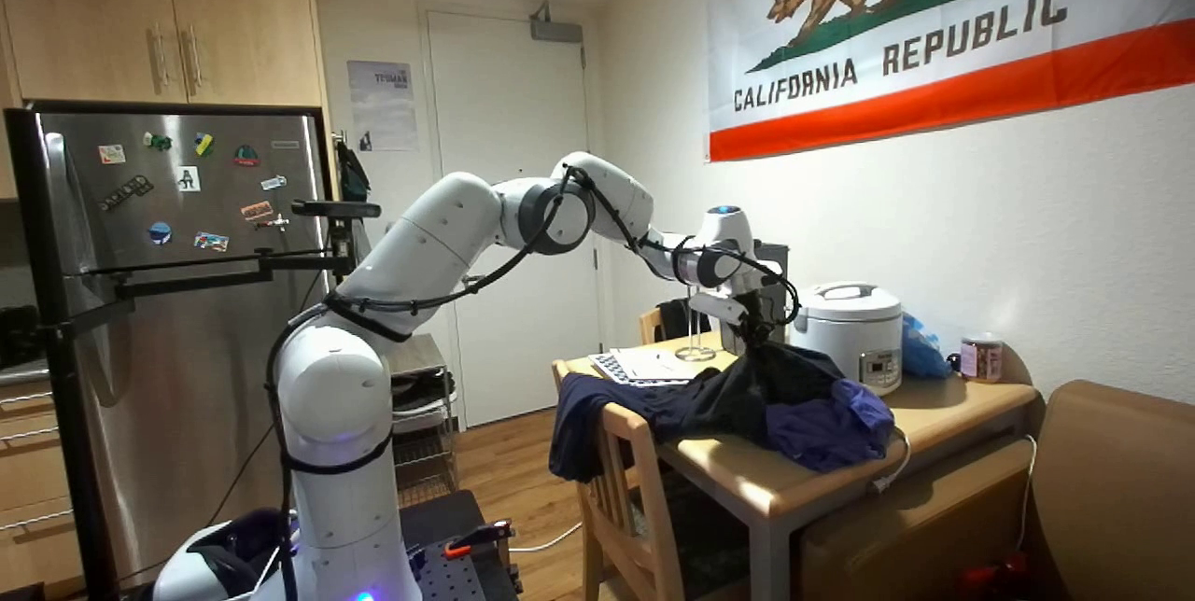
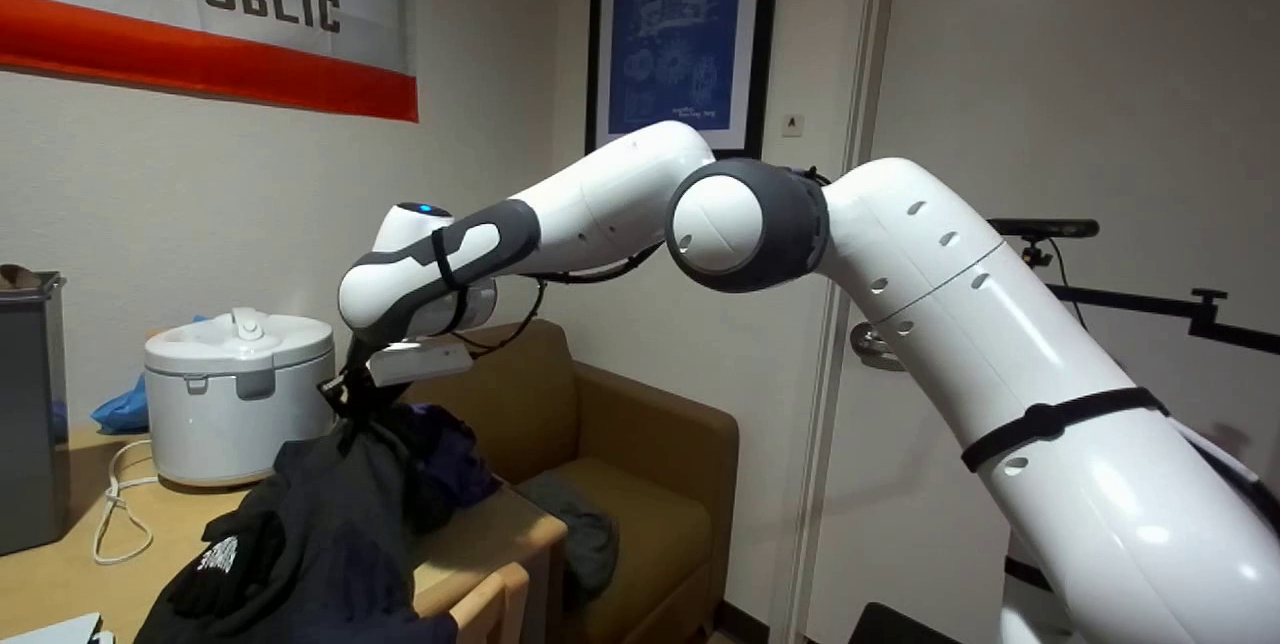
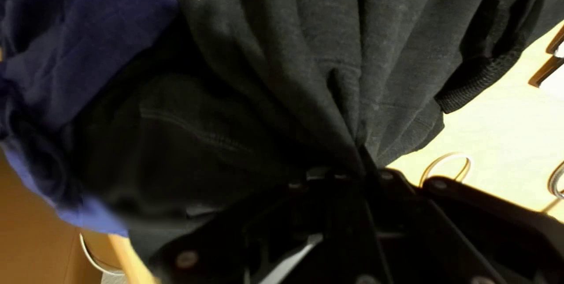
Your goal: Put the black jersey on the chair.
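Grasping looks done to us: fingers [image 3: 398, 187] pinched together on black jersey [image 3: 291, 46], draped below them onto table [image 1: 943, 414]; next we should lift it, carry to chair [image 1: 653, 498], lower than them.

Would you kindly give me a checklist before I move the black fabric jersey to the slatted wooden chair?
1. Black tool closed on the black fabric jersey: ok, folds pinched.
2. Jersey off the light wooden table: not ok, part lies on it.
3. Back of the slatted wooden chair bare: not ok, navy cloth hangs over it.
4. Crumpled purple-blue cloth separate from jersey: cannot tell, they meet.
5. Jersey clear of the round white rice cooker: cannot tell, they overlap in an exterior view.
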Robot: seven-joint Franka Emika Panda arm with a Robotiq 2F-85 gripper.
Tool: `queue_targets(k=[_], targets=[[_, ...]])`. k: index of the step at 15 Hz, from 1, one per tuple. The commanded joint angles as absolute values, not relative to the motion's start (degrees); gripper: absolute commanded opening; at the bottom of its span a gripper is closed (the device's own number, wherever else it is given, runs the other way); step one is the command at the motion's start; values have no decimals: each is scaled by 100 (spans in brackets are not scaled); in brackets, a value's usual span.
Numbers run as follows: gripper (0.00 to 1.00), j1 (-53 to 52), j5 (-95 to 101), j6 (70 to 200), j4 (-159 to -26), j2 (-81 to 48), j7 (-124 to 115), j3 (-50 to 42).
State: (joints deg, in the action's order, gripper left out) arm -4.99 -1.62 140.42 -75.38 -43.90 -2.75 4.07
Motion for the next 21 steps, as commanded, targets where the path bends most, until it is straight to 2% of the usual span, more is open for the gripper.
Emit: queue_targets(k=[1, 8, 21], targets=[[2, -558, -122, 14136, -8523, -3410, -321, 343], [2, -587, -28, 14278, -9636, -2130, -371, 306], [2, -828, 841, 14126, -10658, -594, -816, 341]])
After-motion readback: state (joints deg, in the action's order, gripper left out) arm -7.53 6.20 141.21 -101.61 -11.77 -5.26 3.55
